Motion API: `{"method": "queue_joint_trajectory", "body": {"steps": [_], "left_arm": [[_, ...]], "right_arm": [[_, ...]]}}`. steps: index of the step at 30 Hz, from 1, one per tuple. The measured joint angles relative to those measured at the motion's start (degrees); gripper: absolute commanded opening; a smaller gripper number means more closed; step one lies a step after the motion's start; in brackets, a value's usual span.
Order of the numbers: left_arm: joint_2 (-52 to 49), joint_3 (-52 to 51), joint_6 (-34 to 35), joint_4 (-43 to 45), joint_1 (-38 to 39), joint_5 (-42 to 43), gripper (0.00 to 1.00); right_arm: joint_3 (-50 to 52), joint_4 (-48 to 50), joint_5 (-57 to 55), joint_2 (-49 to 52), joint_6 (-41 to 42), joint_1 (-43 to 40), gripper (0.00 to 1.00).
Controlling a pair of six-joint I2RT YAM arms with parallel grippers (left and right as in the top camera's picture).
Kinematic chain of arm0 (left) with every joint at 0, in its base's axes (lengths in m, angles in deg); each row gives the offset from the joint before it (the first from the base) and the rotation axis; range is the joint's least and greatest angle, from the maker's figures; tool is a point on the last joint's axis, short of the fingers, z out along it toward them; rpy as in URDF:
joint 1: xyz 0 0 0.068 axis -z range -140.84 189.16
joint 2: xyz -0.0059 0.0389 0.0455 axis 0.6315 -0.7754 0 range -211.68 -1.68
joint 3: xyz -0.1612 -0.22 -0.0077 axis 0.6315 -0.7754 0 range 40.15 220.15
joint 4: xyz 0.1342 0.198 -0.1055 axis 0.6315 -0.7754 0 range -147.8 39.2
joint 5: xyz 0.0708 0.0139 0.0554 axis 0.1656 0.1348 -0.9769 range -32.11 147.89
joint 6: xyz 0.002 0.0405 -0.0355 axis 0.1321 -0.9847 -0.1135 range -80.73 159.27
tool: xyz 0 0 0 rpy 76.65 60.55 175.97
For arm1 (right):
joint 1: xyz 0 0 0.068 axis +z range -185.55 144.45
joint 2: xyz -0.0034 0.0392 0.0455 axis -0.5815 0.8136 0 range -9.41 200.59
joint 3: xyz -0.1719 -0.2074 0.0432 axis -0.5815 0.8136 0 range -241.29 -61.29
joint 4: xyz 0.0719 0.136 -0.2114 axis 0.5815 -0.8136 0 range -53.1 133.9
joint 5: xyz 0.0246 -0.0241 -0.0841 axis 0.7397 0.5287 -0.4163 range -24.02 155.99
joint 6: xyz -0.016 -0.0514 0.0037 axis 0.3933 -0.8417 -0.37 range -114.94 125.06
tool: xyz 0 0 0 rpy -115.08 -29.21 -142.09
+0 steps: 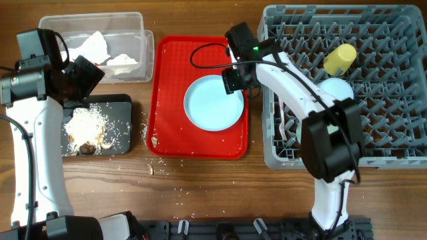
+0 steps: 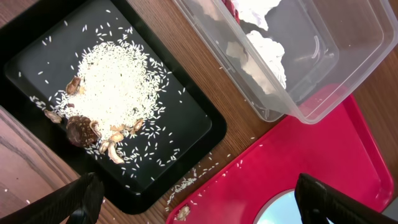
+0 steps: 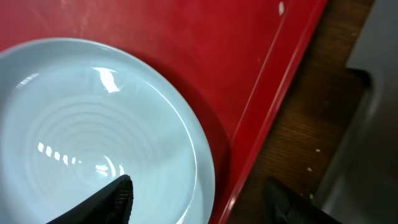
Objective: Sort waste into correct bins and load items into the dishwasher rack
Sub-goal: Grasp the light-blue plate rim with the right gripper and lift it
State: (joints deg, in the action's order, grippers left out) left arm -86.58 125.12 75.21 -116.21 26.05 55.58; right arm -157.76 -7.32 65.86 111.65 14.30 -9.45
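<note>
The worktop is brown wood with a visible grain, speckled with stray pale grains. At the far left stands the clear rectangular plastic tub, thin-walled with rounded corners. Inside it lie crumpled white paper napkins, creased and puckered, one showing a reddish patch.

Just near of the tub sits the shallow black tray, matte with a raised rim. It holds a heap of white rice and a few brown, lumpy food scraps at the heap's edge. The left gripper hangs above the far end of this tray, its dark fingers spread wide apart with nothing between them.

In the middle lies the flat red serving tray, glossy plastic with a rolled lip. On it rests the light blue round plate, smooth and shiny, with faint concentric rings in its well. The right gripper is down at the plate's right rim. Its fingers are apart and straddle that rim, one over the plate's well and the other outside, over the wood beside the tray's lip. Neither visibly presses on the rim.

On the right stands the large grey dishwasher rack, a square plastic crate with a lattice floor and rows of upright pegs. A small yellow cup lies tilted among the pegs, and a light blue bowl sits just near of it.
</note>
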Motion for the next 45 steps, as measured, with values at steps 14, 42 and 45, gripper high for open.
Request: {"method": "queue_joint_trajectory", "body": {"steps": [14,42,45], "left_arm": [[0.0,0.0,0.0,0.0,0.0,0.0,1.0],[0.0,0.0,0.0,0.0,0.0,0.0,1.0],[0.0,0.0,0.0,0.0,0.0,0.0,1.0]], "right_arm": [[0.0,2.2,0.3,6.5,-1.7,0.3,0.19],[-5.0,-4.0,-33.6,-16.7,14.0,-15.4,0.04],[-5.0,-1.8,-36.6,-16.7,14.8,-16.2,0.04]]}}
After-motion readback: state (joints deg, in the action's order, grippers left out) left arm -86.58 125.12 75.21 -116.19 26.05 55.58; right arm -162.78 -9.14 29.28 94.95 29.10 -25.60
